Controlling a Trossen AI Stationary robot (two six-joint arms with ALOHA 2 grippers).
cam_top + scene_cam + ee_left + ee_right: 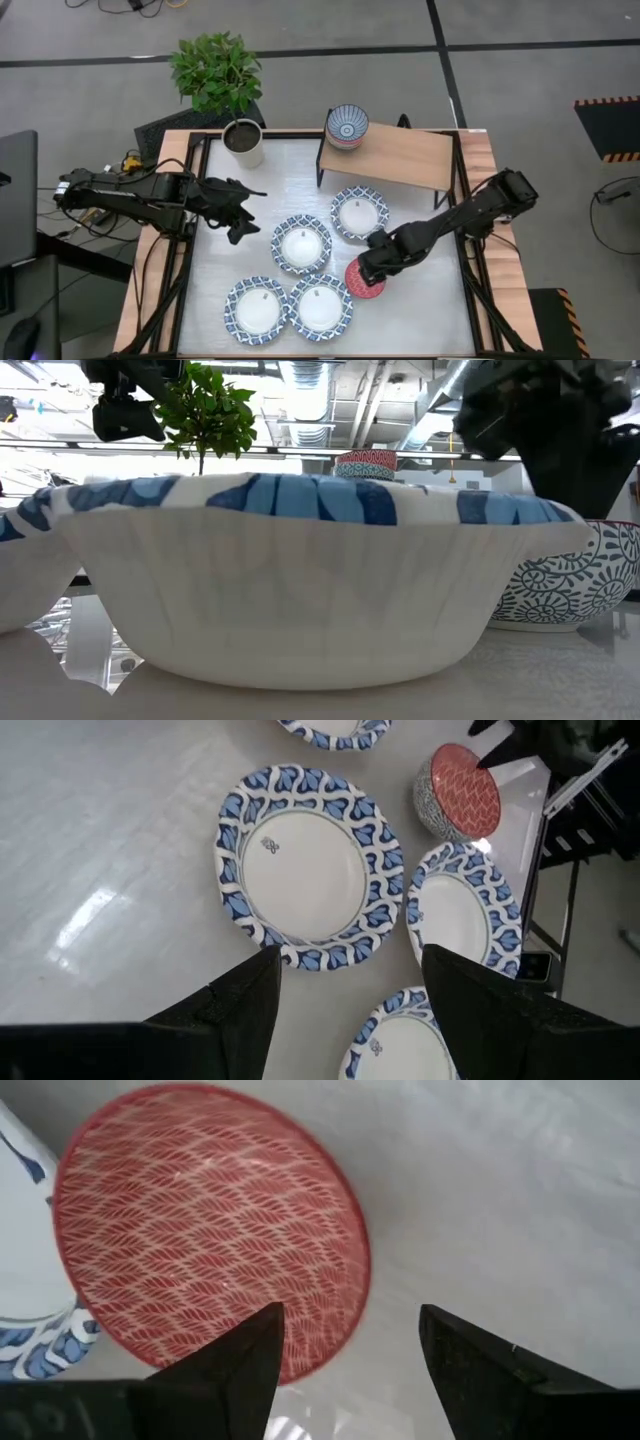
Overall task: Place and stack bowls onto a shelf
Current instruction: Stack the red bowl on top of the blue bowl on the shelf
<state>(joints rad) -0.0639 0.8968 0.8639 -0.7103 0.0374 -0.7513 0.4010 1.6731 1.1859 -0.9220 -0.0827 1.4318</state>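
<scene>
Red inside, with a fine pale leaf pattern, and blue-grey scrollwork outside, the small bowl (pixel 210 1230) sits on the table just under the right gripper (pixel 345 1345), whose fingers are part open, one over the bowl's inside and one outside it, with the rim in the gap. Judged from that, a shallow bite on the thin, glossy rim could slip or tip the bowl against the blue-and-white bowl (pixel 321 307) touching its far side. To the left, the left gripper (pixel 350 980) hovers with its fingers part open above bare table beside another blue-and-white bowl (pixel 310 865). Beyond the right gripper, the shelf (pixel 400 153) carries a small stack of bowls (pixel 347 126) at its left end.
</scene>
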